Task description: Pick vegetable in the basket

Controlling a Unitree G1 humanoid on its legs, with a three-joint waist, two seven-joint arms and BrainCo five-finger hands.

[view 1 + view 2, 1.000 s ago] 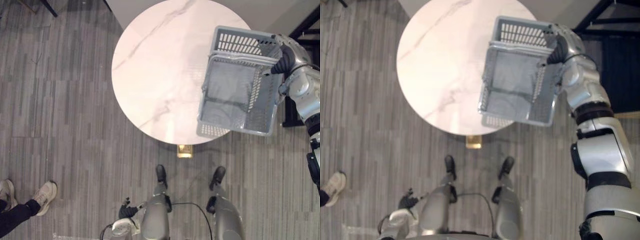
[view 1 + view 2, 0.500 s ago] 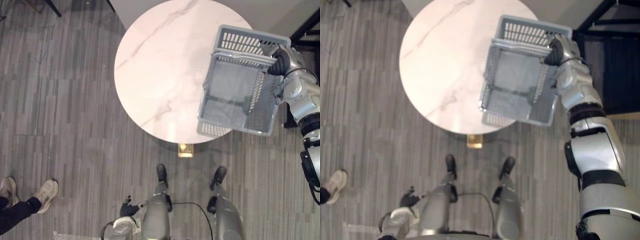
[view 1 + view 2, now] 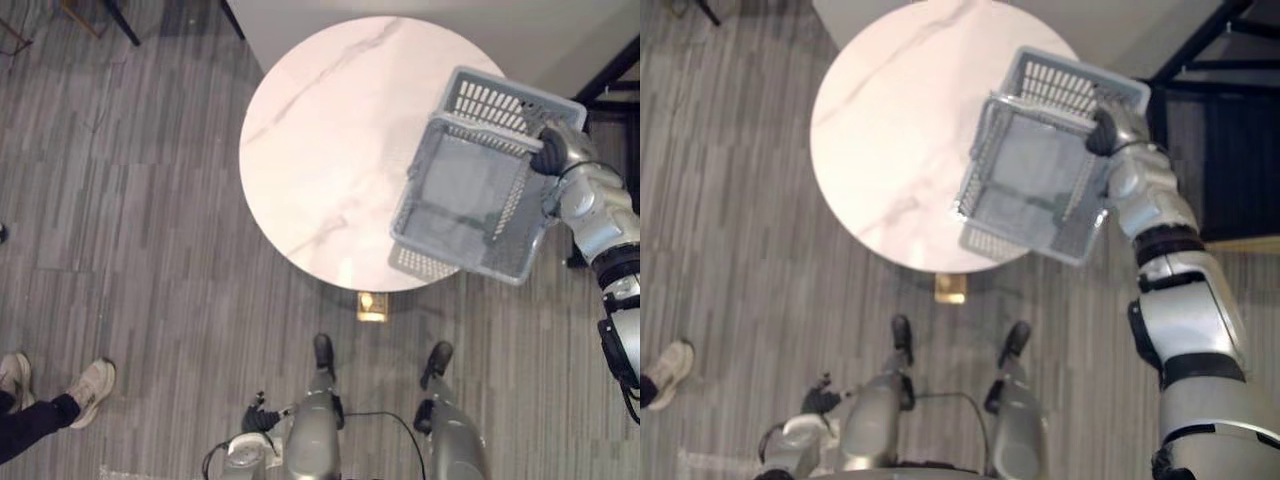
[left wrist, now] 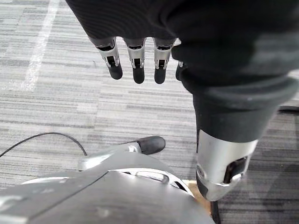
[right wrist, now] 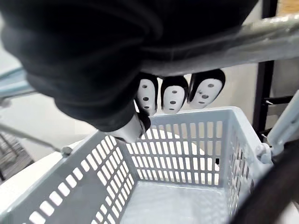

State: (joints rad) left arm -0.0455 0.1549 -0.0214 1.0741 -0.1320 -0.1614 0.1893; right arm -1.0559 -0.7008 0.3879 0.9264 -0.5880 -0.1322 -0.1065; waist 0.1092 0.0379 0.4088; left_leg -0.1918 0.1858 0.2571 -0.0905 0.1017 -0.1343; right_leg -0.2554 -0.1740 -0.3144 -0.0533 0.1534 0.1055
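Note:
A grey plastic basket (image 3: 497,101) hangs tilted over the right edge of the round white marble table (image 3: 320,130). My right hand (image 3: 552,150) is shut on its metal handle (image 5: 233,37), with the fingers (image 5: 173,93) curled round the bar in the right wrist view. The basket's wall (image 5: 187,149) and grey floor are bare. My left hand (image 3: 260,418) hangs low at my left side, its fingers (image 4: 135,65) straight over the carpet.
A person's shoes (image 3: 92,385) stand on the grey carpet at the lower left. A black metal frame (image 3: 610,70) rises right of the table, close behind the basket. Dark furniture legs (image 3: 118,18) show at the top left.
The whole view has shifted a little. My right hand's fingers have curled round the handle, and the basket has tilted more and swung slightly towards the table's near edge.

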